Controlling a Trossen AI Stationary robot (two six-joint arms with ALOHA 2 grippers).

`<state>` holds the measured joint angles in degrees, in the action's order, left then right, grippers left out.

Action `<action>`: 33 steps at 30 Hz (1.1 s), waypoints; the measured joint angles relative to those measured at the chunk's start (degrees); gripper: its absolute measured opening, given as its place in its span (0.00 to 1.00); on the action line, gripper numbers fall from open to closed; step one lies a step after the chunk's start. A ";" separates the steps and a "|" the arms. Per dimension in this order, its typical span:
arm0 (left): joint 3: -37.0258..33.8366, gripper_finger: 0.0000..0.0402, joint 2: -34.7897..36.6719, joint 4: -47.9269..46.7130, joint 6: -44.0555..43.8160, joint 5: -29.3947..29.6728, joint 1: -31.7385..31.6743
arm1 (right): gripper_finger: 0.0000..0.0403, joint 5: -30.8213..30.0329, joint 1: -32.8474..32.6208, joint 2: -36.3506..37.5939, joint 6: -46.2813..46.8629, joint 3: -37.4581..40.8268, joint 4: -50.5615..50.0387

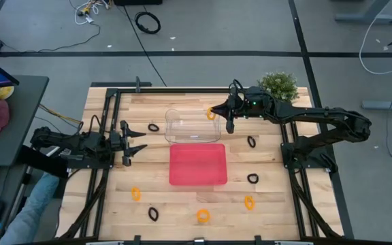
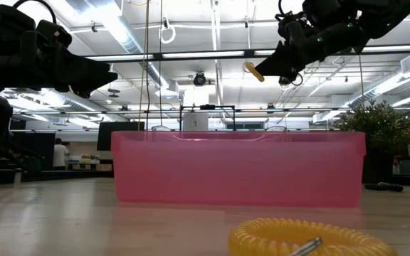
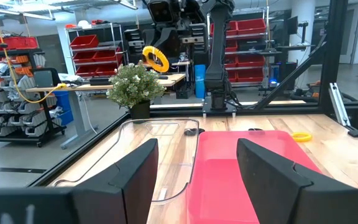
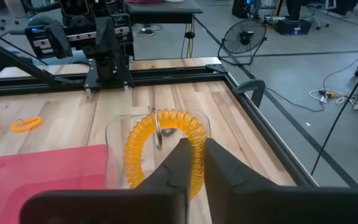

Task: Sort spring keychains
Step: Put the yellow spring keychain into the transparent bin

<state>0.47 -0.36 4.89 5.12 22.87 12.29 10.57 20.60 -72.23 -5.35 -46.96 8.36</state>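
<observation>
**A:** Start from the counter. The red tray sits at its centre and the clear tray touches it at twelve o'clock. Your right gripper hangs above the clear tray's three o'clock rim, fingers pinching an orange spring keychain.

**B:** How do you finish cleanly?

**A:** Carry it further over the tray's middle, lower it, then part the fingers slowly so the coil doesn't bounce out. Your left gripper waits at nine o'clock, fingers spread, empty. Other keychains lie scattered, mostly toward six and three o'clock.

**B:** Any labels?

**A:** No readable writing anywhere.
</observation>
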 joint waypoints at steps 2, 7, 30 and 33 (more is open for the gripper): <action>0.00 0.55 -0.01 0.00 0.00 0.00 -0.01 | 0.10 0.00 0.00 0.00 0.02 0.00 0.06; 0.00 0.55 -0.01 0.00 -0.01 0.01 0.00 | 0.16 0.00 0.00 0.00 0.14 0.00 0.69; 0.00 0.55 -0.01 0.00 -0.02 -0.01 -0.01 | 0.39 0.00 -0.50 2.80 0.35 0.04 -6.41; 0.00 0.55 0.01 0.02 0.00 0.00 0.00 | 0.40 -0.04 -1.12 5.20 1.47 0.04 -7.34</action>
<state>0.47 -0.34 4.90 5.12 22.87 12.29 10.53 19.49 -67.02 -3.87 -46.92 1.02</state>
